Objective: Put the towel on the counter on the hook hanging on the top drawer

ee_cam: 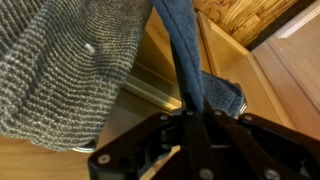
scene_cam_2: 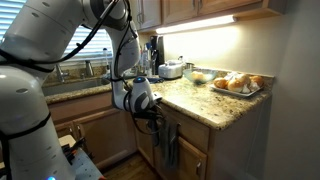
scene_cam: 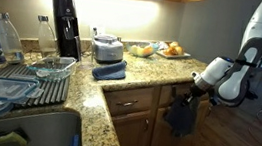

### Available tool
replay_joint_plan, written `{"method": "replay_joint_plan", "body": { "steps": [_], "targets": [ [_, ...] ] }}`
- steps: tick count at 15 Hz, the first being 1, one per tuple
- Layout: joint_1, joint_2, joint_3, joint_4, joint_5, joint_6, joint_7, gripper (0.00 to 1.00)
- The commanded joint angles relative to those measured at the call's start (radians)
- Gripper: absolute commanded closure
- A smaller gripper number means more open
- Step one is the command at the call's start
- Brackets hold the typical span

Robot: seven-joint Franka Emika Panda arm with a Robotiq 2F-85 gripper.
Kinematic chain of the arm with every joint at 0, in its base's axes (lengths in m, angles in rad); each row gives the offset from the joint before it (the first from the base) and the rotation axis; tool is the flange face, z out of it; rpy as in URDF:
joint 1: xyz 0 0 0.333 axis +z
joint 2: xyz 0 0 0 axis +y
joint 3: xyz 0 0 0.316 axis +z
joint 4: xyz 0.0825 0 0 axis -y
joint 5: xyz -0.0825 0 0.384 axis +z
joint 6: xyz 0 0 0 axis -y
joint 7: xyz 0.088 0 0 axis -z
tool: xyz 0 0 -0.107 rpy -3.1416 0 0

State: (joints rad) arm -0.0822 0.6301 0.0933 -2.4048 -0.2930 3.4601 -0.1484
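Below the table (scene_cam: 145, 80) edge, at the top drawer (scene_cam_2: 192, 152), I hold the hand (scene_cam: 198, 87) clamped on the towel (scene_cam: 179, 117); the towel hangs down the drawer front, off the table top.

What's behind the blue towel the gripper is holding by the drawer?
Wood of the top drawer shows beside the towel pinched in the gripper. The part directly behind is covered, and no hook is visible.

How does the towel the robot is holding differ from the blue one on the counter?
The held towel hangs before the top drawer, pinched in the gripper; the folded towel lies flat on the counter, untouched. The held towel looks darker; the folded towel shows a lighter layer. Both are blue cloth.
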Motion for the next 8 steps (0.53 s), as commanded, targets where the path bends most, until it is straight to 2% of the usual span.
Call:
{"method": "replay_joint_plan", "body": {
  "steps": [1, 8],
  "targets": [
    [-0.013, -0.016, 0.012, -0.005, 0.0, -0.003, -0.009, 0.95],
    [0.003, 0.011, -0.014, 0.033, 0.014, -0.006, -0.013, 0.95]
  ]
}}
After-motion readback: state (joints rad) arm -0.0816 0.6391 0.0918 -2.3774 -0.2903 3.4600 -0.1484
